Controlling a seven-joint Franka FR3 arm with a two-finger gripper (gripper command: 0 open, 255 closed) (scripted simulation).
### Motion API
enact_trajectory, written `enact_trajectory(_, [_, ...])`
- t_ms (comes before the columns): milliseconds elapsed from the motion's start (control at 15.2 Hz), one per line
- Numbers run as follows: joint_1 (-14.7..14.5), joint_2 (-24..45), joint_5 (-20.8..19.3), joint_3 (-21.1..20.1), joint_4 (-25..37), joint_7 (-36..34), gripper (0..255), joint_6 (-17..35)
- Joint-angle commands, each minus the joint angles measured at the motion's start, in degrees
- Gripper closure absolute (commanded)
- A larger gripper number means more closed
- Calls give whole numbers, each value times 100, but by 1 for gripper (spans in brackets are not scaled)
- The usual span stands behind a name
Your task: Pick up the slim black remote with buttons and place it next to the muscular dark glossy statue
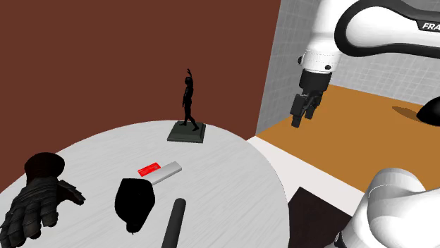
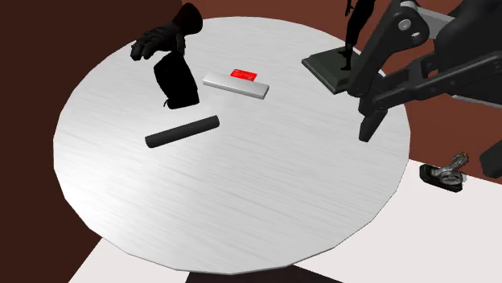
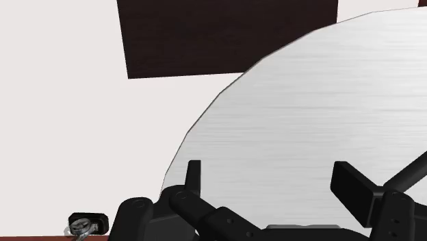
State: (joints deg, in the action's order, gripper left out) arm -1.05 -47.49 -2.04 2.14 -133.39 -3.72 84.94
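Note:
A slim black bar-shaped remote [image 1: 174, 222] [image 2: 183, 131] lies flat on the round grey table [image 1: 233, 190] [image 2: 241, 201], near the edge closest to the shoulder camera. The dark glossy statue [image 1: 187, 102] [image 2: 358, 20] stands upright with one arm raised on a dark square base [image 1: 187, 132] [image 2: 328, 64] at the table's far side. My gripper [image 1: 303, 116] [image 2: 429, 149] [image 3: 272, 178] hangs open and empty, well above the table's rim, at the shoulder view's right of the statue and far from the remote.
A grey remote with a red patch [image 1: 160, 170] [image 2: 236, 83] and a black pouch-like lump [image 1: 134, 203] [image 2: 177, 80] lie between statue and black remote; a black glove lies off to the shoulder view's left, near the table's edge. A small metal object [image 2: 445, 174] [image 3: 85, 223] sits on the floor beside the table.

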Motion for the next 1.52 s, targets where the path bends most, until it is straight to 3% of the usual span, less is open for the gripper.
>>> enact_trajectory(0, [0, 0, 0, 0, 0, 0, 0, 0])
enact_trajectory(726, [-69, -83, 1050, -1760, -1010, -2422, 0, 1272])
enact_trajectory(1122, [11, 533, 1453, -2832, -1033, -3762, 0, 2119])
enact_trajectory(1452, [308, 1365, 1496, -3794, -758, -4944, 0, 2837])
